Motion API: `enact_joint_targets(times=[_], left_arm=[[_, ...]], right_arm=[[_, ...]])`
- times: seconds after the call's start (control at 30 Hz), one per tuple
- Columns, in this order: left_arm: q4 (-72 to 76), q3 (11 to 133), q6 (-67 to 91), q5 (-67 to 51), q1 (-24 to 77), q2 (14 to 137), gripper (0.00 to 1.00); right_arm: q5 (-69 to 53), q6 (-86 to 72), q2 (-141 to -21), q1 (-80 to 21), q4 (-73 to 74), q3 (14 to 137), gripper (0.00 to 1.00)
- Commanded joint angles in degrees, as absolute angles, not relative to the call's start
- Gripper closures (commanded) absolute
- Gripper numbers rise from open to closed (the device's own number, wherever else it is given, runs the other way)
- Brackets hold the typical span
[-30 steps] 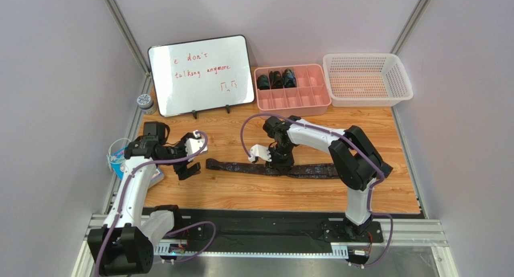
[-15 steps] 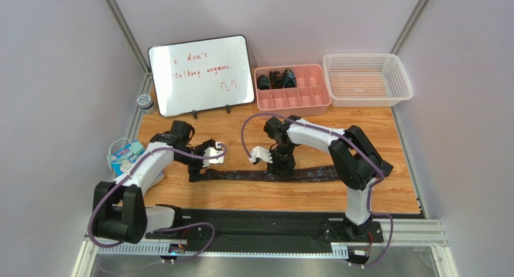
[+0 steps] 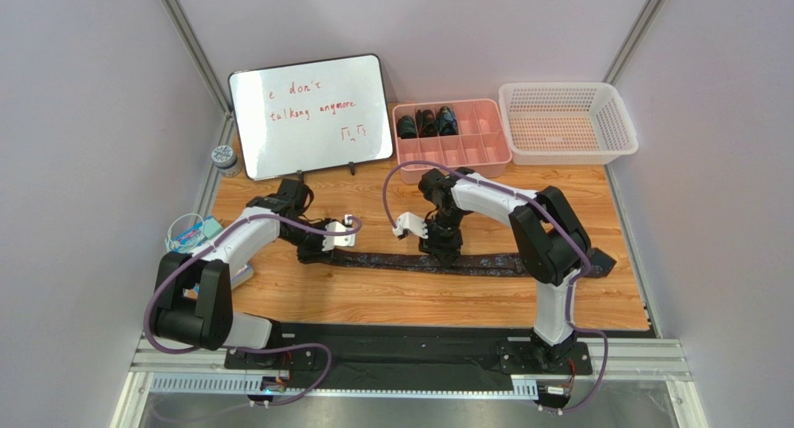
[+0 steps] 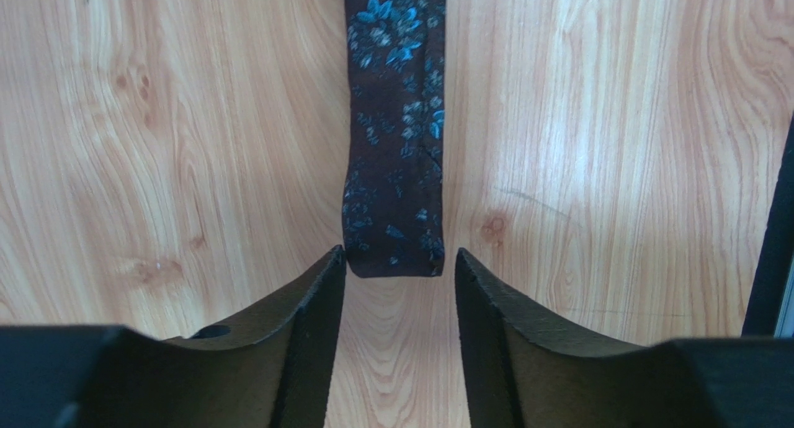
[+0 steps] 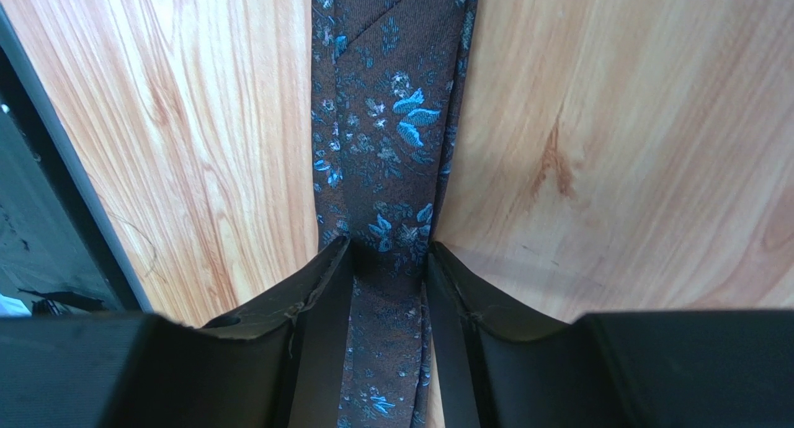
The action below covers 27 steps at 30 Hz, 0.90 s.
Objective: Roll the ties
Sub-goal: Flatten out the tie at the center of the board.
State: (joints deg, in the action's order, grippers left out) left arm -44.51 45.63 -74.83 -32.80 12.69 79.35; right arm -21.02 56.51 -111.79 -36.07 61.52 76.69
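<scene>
One tie (image 3: 485,263) flat on my wood table (image 3: 419,298), pale walls (image 3: 93,121) around.
My left gripper (image 4: 398,253) stands open, the tie's end between its fingertips; my right gripper (image 5: 390,245) straddles the tie, jaws against both edges, hold unclear.

The light wooden table (image 3: 373,298) carries a long dark fabric tie (image 3: 485,263) with blue flowers, lying flat across its middle from left to right. Along its far edge stand a propped whiteboard (image 3: 312,114) with red writing, a pink plastic divided tray (image 3: 457,170) and a white mesh basket (image 3: 573,152).
</scene>
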Motion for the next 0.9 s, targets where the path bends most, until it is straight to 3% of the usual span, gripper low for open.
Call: enact_joint_targets(times=[0.0, 0.2, 0.37, 0.43, 0.47, 0.5, 0.53, 0.6, 0.73, 0.77, 0.87], left_arm=[[-45.44, 47.64, -75.76, -34.02, 15.99, 77.43, 0.45], [-43.51, 47.55, -74.62, -32.00, 16.08, 77.96, 0.28], [-42.28, 46.94, -75.41, -31.29, 15.65, 78.66, 0.23], [-41.93, 46.93, -75.67, -31.64, 15.21, 79.19, 0.21], [-41.84, 47.11, -75.67, -31.81, 14.51, 79.36, 0.20], [-42.01, 47.20, -75.76, -32.51, 14.07, 79.54, 0.20], [-42.10, 47.28, -76.11, -32.95, 13.63, 79.54, 0.20], [-42.97, 47.63, -76.64, -35.40, 11.62, 78.76, 0.20], [-42.72, 48.16, -73.50, -41.91, 6.42, 69.30, 0.18], [-41.24, 48.25, -71.65, -43.05, 5.72, 66.91, 0.12], [-41.65, 49.31, -66.10, -45.07, 5.36, 58.38, 0.01]], right_arm=[[-18.28, 60.29, -110.66, -35.42, 59.85, 74.36, 0.56], [-23.37, 53.28, -104.51, -33.58, 61.26, 75.93, 0.33], [-33.64, 38.73, -101.87, -31.47, 61.00, 81.73, 0.35], [-39.25, 30.45, -101.60, -31.29, 55.76, 81.57, 0.41], [-41.20, 26.76, -101.17, -31.20, 53.20, 80.61, 0.45], [-42.79, 16.80, -100.73, -31.29, 49.87, 79.46, 0.57], [-45.33, 12.35, -100.29, -31.20, 42.09, 78.32, 0.63], [-45.18, 0.42, -98.09, -31.46, 34.05, 74.98, 0.70], [-32.89, -3.44, -95.89, -30.68, 33.47, 80.05, 0.70], [-30.87, -2.38, -95.37, -30.33, 34.79, 82.94, 0.70], [-26.37, 3.67, -89.58, -29.01, 32.89, 84.11, 0.53]])
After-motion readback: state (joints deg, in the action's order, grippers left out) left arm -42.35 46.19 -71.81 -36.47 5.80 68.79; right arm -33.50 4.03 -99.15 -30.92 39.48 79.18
